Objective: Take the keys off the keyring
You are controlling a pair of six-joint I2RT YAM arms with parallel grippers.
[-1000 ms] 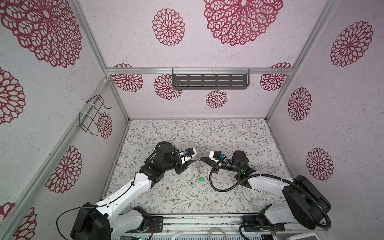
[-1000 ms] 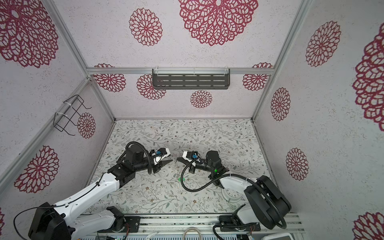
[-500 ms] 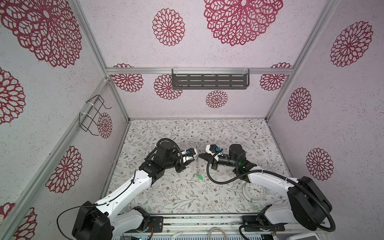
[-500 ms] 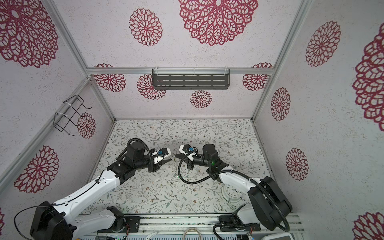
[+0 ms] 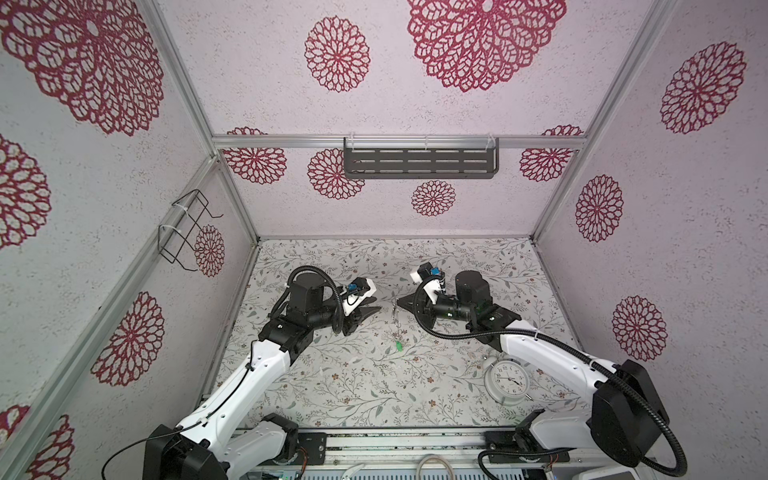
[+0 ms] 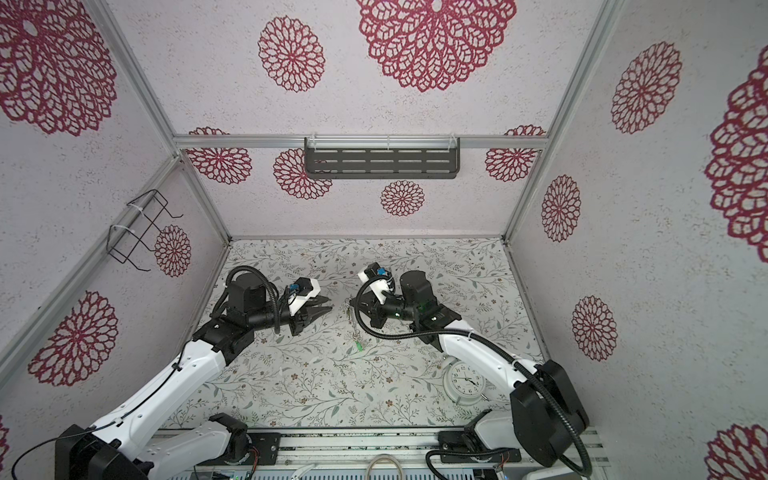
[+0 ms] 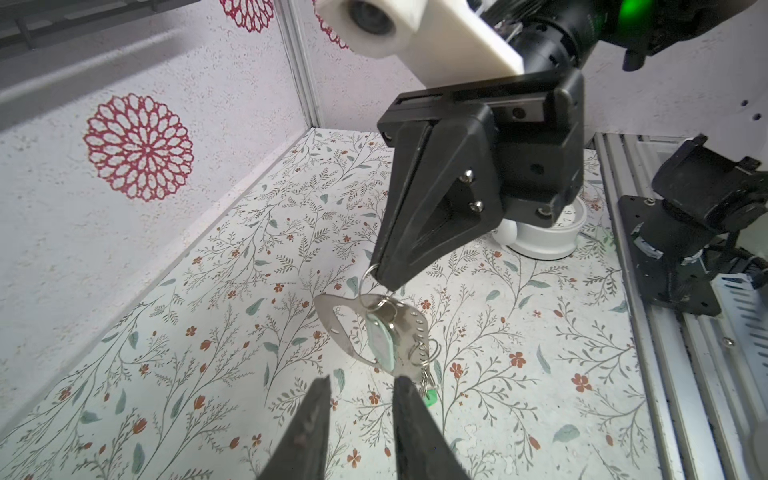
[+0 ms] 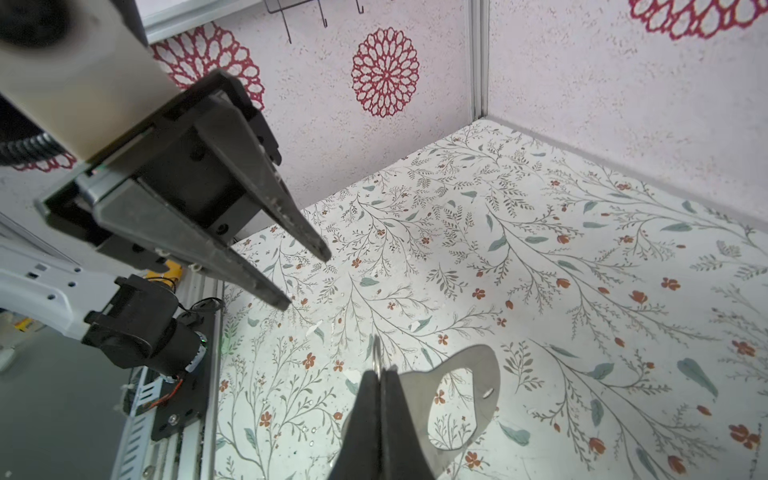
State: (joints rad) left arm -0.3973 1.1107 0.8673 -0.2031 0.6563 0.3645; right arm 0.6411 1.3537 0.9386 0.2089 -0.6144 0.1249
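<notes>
Right wrist: flat grey keyring [image 8: 478, 361], oval opening

Bright, even overhead light fills the enclosure in both top views, leaving only faint, soft-edged shadows on the floral tabletop [image 5: 357, 390] beneath the arms. The wide lens splays the aluminium posts [image 5: 183, 79] outward toward the frame edges. The alarm clock [image 5: 506, 380] is sharp enough to show its hands. In the left wrist view, the white camera housing [image 7: 415, 25] nears washout, a green indicator light [image 7: 631, 8] flares, and the keyring [image 7: 332, 320] carries a dull sheen. In the right wrist view, a cream camera housing [image 8: 62, 70] close to the lens blurs, while the tabletop beyond is crisp.
</notes>
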